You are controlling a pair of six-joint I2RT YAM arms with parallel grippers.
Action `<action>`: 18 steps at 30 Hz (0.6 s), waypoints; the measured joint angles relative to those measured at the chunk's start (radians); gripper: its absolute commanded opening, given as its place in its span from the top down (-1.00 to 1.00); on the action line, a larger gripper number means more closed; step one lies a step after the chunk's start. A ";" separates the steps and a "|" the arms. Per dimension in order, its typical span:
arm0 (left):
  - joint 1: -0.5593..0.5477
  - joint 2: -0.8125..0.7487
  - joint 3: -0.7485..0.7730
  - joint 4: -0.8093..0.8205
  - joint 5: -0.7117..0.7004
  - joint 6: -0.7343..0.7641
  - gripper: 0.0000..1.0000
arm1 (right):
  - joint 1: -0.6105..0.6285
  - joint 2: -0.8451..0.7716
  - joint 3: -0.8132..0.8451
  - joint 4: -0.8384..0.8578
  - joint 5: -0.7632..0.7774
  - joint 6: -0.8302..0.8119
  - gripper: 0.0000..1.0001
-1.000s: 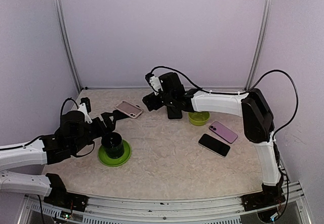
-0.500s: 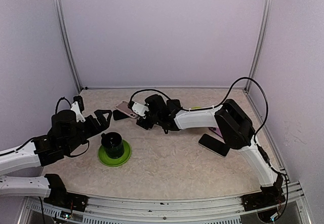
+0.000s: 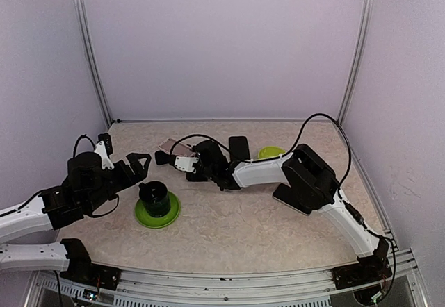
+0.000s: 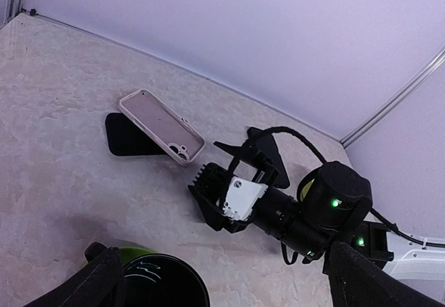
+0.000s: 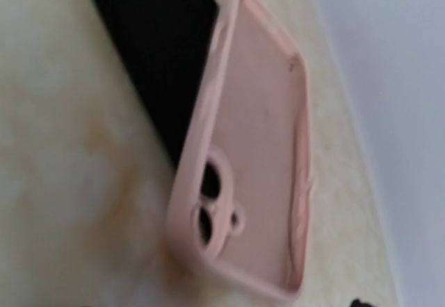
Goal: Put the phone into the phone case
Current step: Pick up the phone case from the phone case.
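At the left of the bench (image 3: 229, 237), found the left arm (image 3: 87, 178) raised off the surface, the left jaws released and spread wide, grasping nothing; caught both fingers (image 4: 97, 283) at the lower corners of the left wrist view. Just right of those jaws, noted a black cup (image 3: 154, 194) upright on a lime-green saucer (image 3: 167, 220). Behind the cup, toward the back wall, saw the pink phone case (image 4: 161, 125) lying open side up, camera cut-outs toward the right arm (image 3: 261, 171), tilted with one long edge propped on a black phone (image 4: 125, 137) lying flat beneath it. Saw the case's pink hollow bare, the phone outside it. Could not make out the phone's upper face. Next to the right, met the right jaws low over the bench, parted and holding nothing, tips just short of the case's camera end. Followed the right arm back across the middle of the bench. Behind it, picked out a black flat slab (image 3: 239, 147), phone or case not to be told, and beside that a lime-green bowl (image 3: 271, 152). Farther right, glimpsed another dark phone (image 3: 285, 197) flat on the bench, half hidden under the arm's elbow.
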 measured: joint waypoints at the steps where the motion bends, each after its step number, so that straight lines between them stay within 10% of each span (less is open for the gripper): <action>1: 0.000 0.000 0.000 -0.005 0.000 0.000 -0.98 | 0.003 0.010 0.012 0.011 -0.001 -0.014 -0.53; 18: 0.000 -0.043 0.023 -0.080 -0.004 -0.006 -0.98 | 0.024 0.169 0.238 0.044 0.027 -0.214 -0.13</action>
